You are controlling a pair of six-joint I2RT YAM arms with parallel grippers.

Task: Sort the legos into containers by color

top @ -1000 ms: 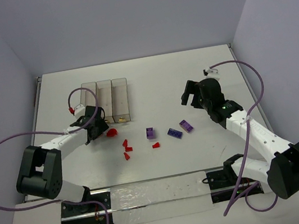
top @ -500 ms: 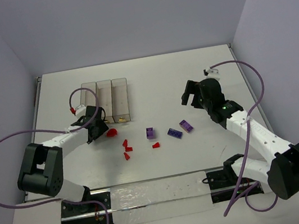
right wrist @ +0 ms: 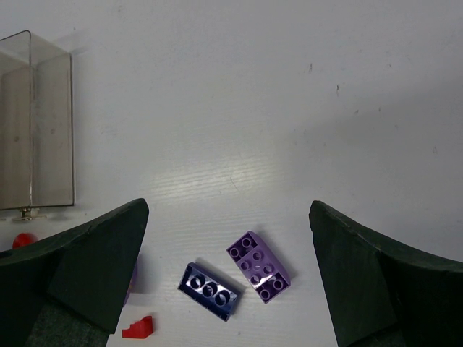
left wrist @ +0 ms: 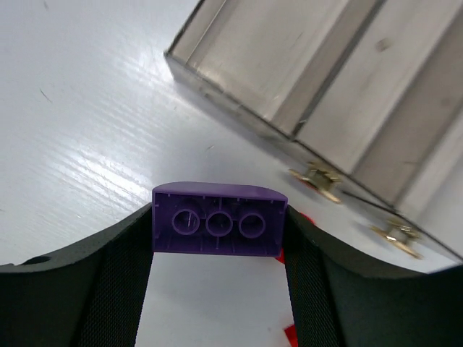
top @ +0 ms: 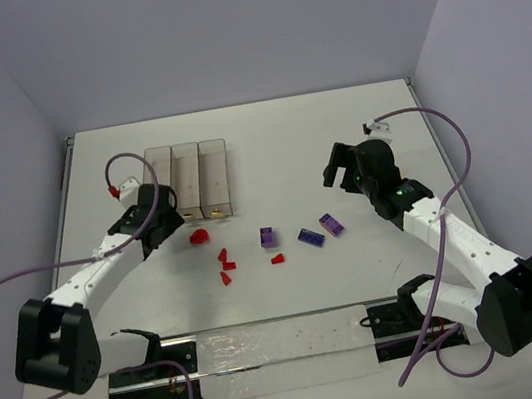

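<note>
Left gripper [top: 156, 220] clamps a purple brick [left wrist: 217, 219] by its ends, underside tubes facing the wrist camera, just off the near end of the bins [top: 188, 176], about 7 o'clock from them. Right gripper [top: 340, 169] hangs spread wide, holding nothing. Two more purple bricks [top: 310, 237] and a dark blue one lie at its 8 o'clock, red bits [top: 224, 263] at 5 o'clock from the bins

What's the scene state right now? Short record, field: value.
left gripper: shut on purple brick, beside the containers
right gripper: open, holding nothing, over the table
loose bricks: two purple, one dark blue, mid-table
red pieces: five, scattered on the table on the near side of the containers
</note>
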